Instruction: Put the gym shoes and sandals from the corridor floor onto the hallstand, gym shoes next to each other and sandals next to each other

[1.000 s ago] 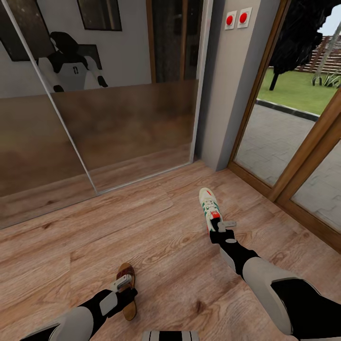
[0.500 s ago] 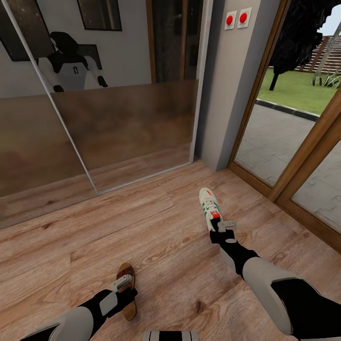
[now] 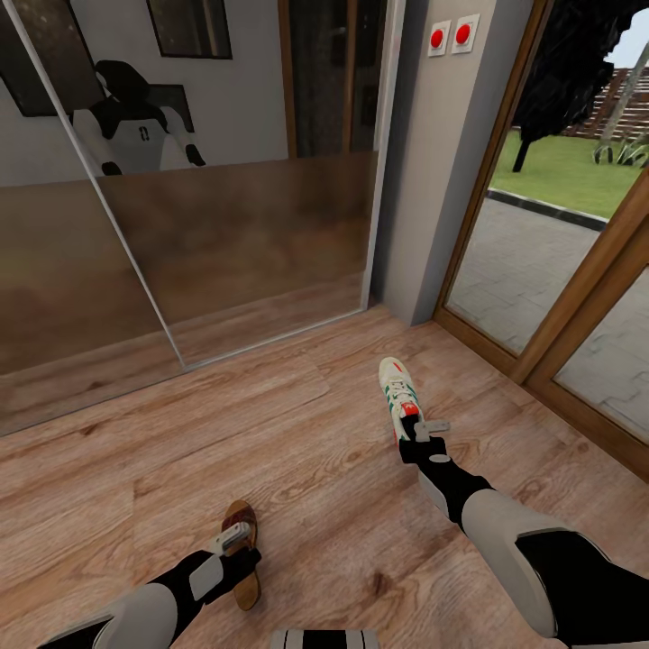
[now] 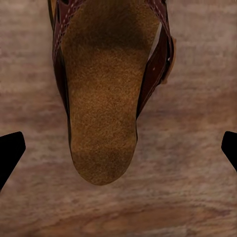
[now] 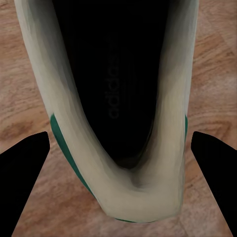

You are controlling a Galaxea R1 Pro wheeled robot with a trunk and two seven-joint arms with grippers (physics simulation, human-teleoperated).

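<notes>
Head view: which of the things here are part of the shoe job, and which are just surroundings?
Job:
gym shoe, on the corridor floor, right gripper at its heel
sandal, on the floor under the left gripper

Surroundings:
mirrored sliding door
two red wall buttons
glazed wooden door frame

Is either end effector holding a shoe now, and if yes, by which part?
The gym shoe is held by its heel. The left end effector is open astride the sandal heel, and the right end effector is closed on the gym shoe heel.
</notes>
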